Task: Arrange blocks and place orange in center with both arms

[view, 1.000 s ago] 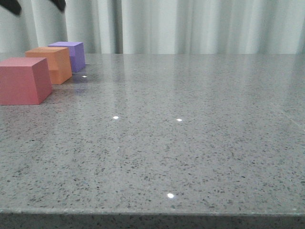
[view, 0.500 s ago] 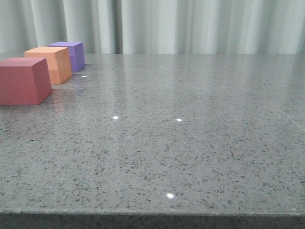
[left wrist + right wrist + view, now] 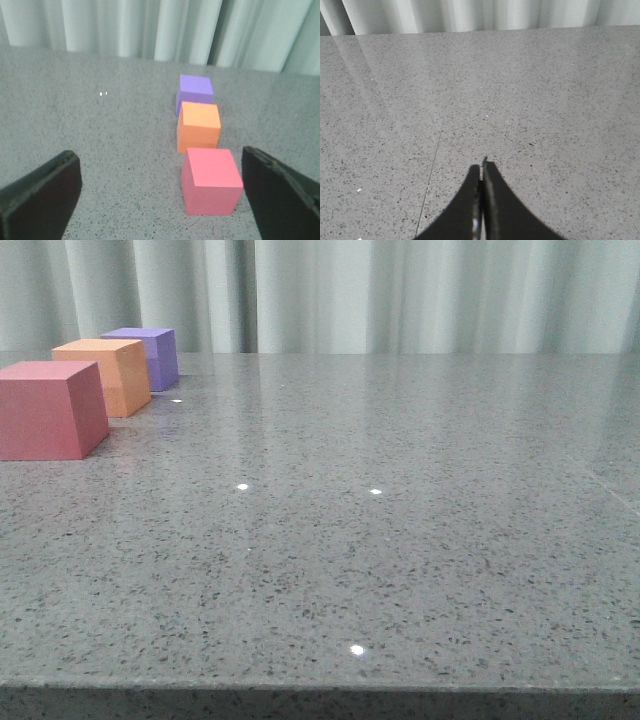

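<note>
The left gripper (image 3: 160,200) hangs wide open and empty, back from the blocks; the right gripper (image 3: 482,200) is pressed closed on nothing above bare worktop (image 3: 400,540). A second ago dark arm parts showed over the far left corner in the front view; they are gone, so the arrangement looks finished. Pinkish-red cube (image 3: 50,408), orange cube (image 3: 105,375) and purple cube (image 3: 150,355) line the left edge, orange between. Whether neighbours touch is probably undecidable here.

Pinkish-red cube (image 3: 48,408), orange cube (image 3: 105,375), purple cube (image 3: 147,355) stand aligned, orange central.
</note>
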### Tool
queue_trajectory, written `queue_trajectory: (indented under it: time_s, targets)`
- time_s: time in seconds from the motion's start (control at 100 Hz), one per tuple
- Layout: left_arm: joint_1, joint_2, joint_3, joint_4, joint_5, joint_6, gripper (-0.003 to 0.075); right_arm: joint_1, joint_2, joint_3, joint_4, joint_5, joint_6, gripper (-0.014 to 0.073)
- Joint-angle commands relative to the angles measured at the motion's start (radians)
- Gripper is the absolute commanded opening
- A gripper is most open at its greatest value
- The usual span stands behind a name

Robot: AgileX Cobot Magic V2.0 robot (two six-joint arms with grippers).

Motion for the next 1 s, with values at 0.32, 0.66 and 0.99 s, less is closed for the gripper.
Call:
queue_trajectory:
  time_s: [0.32,0.66,0.99]
  targets:
    - [0.002,-0.096,0.002,0.002,-0.065,-0.011,-0.0018,-0.004,-0.004,-0.027,-0.013,-0.072,-0.006,-0.0069]
    - [0.002,-0.096,0.002,-0.007,-0.063,-0.011,-0.0020,-0.004,-0.004,-0.027,-0.013,-0.072,-0.006,-0.0069]
    - [0.002,-0.096,0.002,-0.007,-0.063,-0.011,-0.0020,-0.004,-0.004,-0.027,-0.013,-0.072,-0.006,-0.0069]
